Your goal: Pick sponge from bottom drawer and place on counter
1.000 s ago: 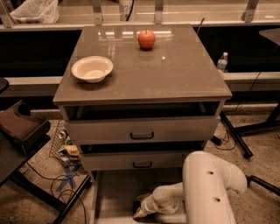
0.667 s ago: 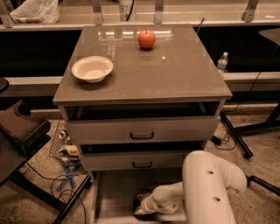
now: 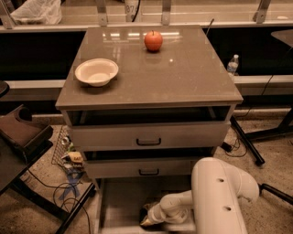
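Down in the bottom drawer (image 3: 120, 206), our pincer (image 3: 149, 221) sits close to the floor; whether it is apart or clamped we cannot tell.

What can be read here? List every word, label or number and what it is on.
"87", blurred and uncertain: on the white container behind the counter.
Label on the water bottle: too small to read.
The gripper, down in the bottom drawer: no marking visible.

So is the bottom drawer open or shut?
Open. The bottom drawer sticks out past the two upper drawers, its pale floor showing, and the pincer is down inside it.
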